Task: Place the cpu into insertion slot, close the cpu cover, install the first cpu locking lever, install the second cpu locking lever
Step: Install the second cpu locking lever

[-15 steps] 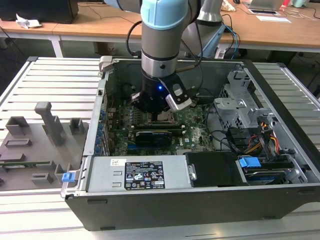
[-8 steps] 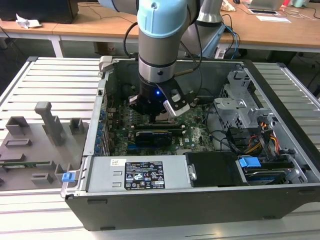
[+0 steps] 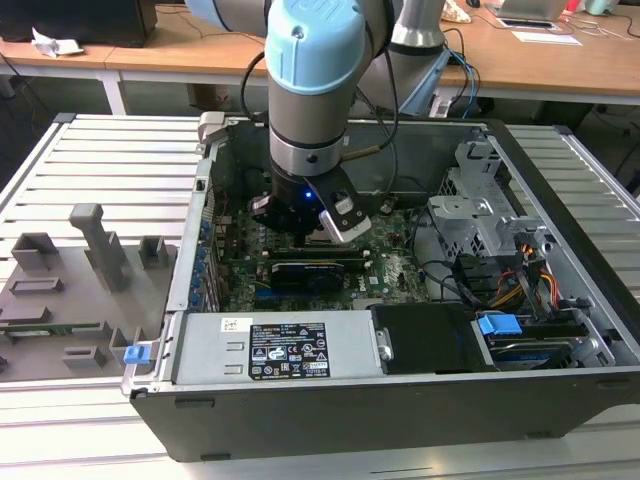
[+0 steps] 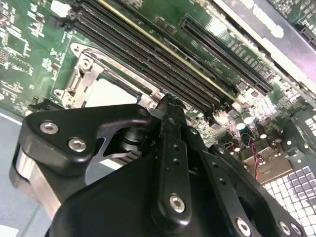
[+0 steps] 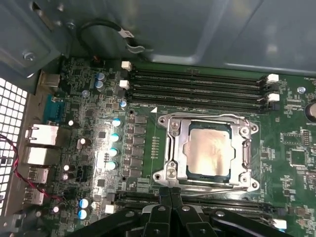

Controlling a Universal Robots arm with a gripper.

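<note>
CPU seated in insertion slot, dull tan top showing through window of CPU cover, which lies flat over it. Gripper just beside socket's edge, above memory slots; fingers pressed together, gripping nothing. Judged: chip light, rigid, pin field fragile; handle by edges only. Cover thin, springy metal. Locking levers: state cannot be told.
</note>
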